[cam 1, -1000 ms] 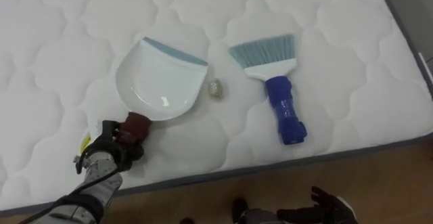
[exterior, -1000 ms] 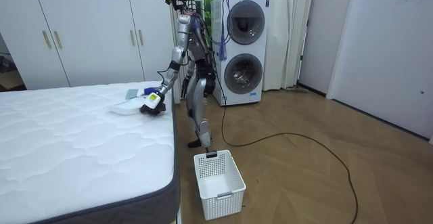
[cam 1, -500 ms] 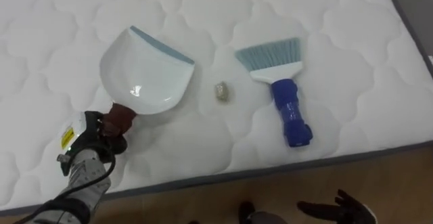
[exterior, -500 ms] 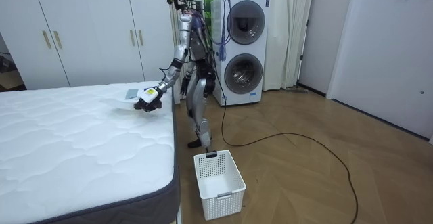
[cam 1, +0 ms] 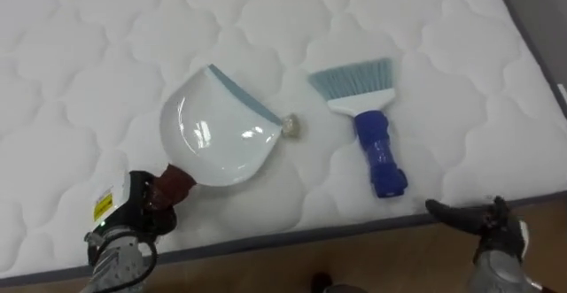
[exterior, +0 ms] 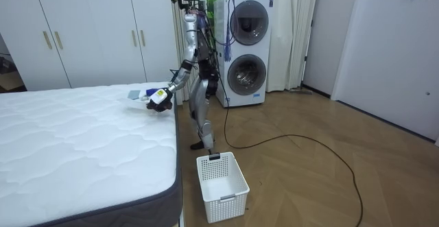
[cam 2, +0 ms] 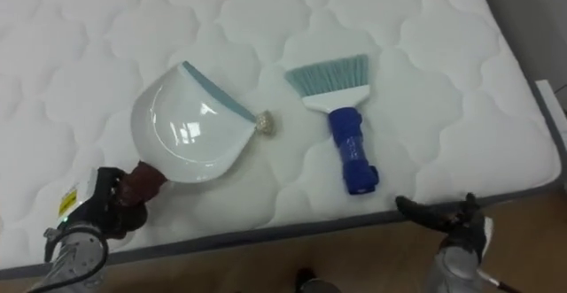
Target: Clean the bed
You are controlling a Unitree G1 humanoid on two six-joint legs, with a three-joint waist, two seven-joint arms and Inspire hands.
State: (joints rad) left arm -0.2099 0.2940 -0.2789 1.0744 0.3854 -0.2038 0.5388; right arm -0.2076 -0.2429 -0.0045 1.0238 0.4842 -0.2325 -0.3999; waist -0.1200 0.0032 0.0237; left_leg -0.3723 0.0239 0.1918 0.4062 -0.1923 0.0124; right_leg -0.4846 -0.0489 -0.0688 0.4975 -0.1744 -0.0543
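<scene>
Dustpan (cam 1: 221,138) handle held tight in left hand (cam 1: 133,215) | small ball (cam 1: 291,127) at its edge | brush (cam 1: 372,138) near | right hand (cam 1: 485,222) fingers spread out

A white slatted basket (exterior: 230,201) with a small dark tab on its far rim stands on the wooden floor (exterior: 309,179), just beside the near corner of the bed (exterior: 82,138). Against the far wall two front-loading washing machines are stacked, the upper machine (exterior: 248,21) directly on the lower machine (exterior: 247,76), and a pale curtain (exterior: 296,35) hangs just to the room view's right of them. To the room view's left, behind the bed, runs a white wardrobe (exterior: 89,31) with closed doors and slim gold handles.
</scene>
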